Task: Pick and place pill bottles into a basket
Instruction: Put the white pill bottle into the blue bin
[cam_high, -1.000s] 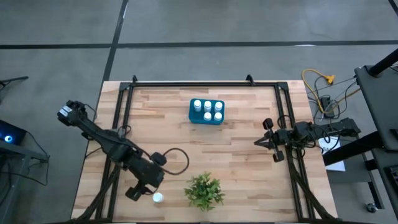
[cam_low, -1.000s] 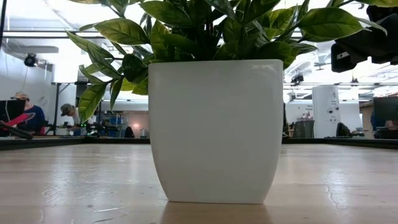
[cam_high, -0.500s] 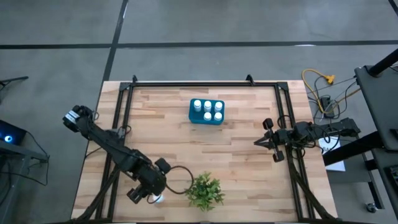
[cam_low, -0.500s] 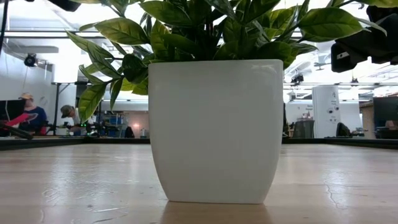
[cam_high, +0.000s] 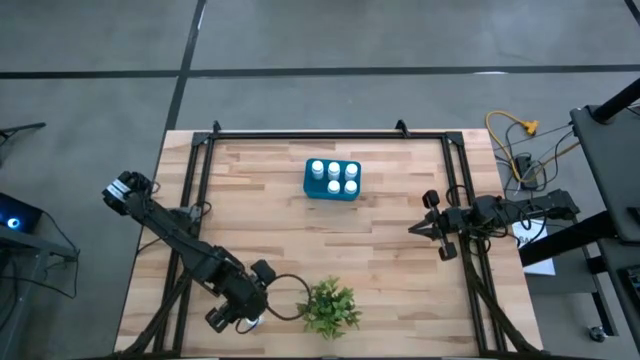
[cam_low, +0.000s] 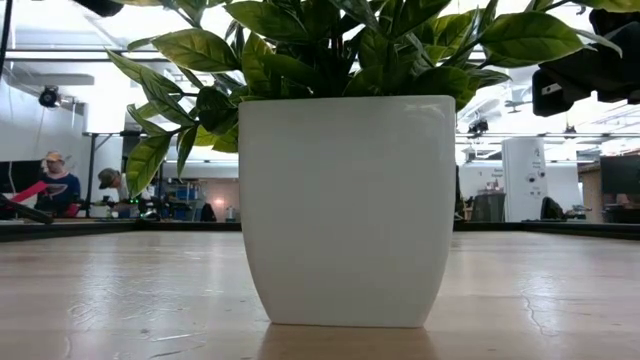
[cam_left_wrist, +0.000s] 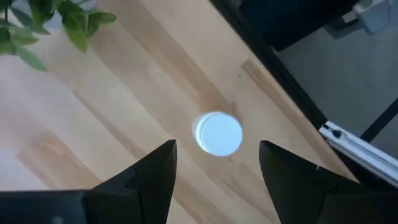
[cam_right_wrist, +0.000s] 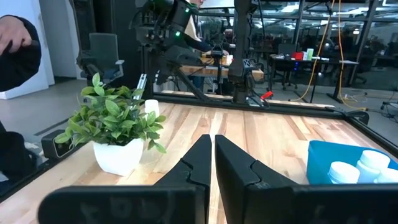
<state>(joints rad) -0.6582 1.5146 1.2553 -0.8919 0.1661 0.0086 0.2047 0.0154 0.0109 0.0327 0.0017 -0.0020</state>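
One white pill bottle stands upright on its base on the wooden table near the front edge, left of the plant; in the high view my left gripper partly covers it. My left gripper hangs open above it, pointing down, its fingers apart over the bottle. Several other white bottles stand in the teal basket at the far middle of the table. The basket also shows in the right wrist view. My right gripper waits shut at the table's right edge.
A green plant in a white pot stands close to the right of the lone bottle and fills the low view. A black frame rail runs along the table edge near the bottle. A black cable loops by the left arm.
My left gripper has moved toward the table's near edge and a little right, and now stands over the lone bottle, covering most of it from above. The bottle has stayed in place.
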